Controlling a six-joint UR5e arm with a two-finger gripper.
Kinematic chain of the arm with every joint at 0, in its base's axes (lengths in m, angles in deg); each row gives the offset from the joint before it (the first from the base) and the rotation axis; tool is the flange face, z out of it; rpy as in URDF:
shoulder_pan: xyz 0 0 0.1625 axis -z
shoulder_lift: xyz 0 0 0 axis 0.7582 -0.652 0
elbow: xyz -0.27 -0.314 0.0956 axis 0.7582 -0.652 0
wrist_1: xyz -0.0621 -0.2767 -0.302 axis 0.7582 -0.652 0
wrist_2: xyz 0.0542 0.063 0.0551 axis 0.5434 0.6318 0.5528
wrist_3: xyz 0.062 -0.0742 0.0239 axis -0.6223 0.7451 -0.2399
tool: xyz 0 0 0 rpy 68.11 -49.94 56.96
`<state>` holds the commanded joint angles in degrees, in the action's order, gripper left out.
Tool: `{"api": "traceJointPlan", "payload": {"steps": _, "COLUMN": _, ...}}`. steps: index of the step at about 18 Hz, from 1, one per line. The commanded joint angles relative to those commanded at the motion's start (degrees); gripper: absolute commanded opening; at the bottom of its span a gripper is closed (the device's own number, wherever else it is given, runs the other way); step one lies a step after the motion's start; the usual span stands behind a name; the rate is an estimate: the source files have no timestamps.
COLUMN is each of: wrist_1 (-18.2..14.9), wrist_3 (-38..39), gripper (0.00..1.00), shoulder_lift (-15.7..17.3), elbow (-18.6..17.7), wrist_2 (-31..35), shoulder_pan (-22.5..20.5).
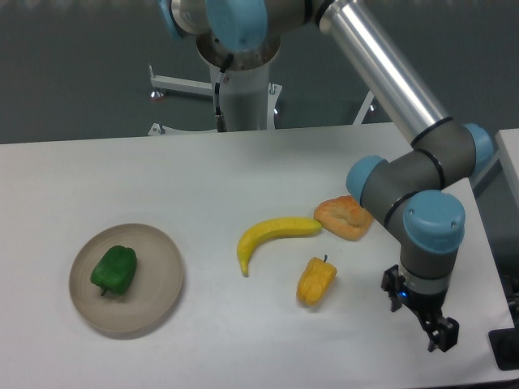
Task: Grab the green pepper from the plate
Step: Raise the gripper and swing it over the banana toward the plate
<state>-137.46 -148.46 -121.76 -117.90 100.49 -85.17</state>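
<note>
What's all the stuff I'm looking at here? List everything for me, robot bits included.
green pepper: one, bright green, lying on the plate at the table's left.
plate: one, beige-tan, round, left part of the table.
banana: one, yellow, middle of the table.
yellow pepper: one, yellow-orange, just below the banana's right end.
pastry: one, orange-brown, looks like bread, right of the banana's tip.
table: one, white.
metal stand: one, white, behind the table.
arm: one, silver and grey with blue joints, reaching over the right side.
gripper: one, black, low at the table's right edge, far from the green pepper; open.
</note>
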Motion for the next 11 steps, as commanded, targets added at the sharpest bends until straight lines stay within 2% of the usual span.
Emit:
{"api": "traceJointPlan", "payload": {"steps": 6, "wrist_1": 0.09, "wrist_3": 20.91, "gripper": 1.0, "shoulder_lift": 8.53, "elbow": -10.9, "wrist_2": -1.76, "shoulder_pan": 5.09}}
{"api": "traceJointPlan", "payload": {"steps": 11, "wrist_1": 0.17, "wrist_3": 37.96, "gripper": 1.0, "shoulder_lift": 14.95, "elbow": -18.2, "wrist_2": -4.57, "shoulder_pan": 9.66}}
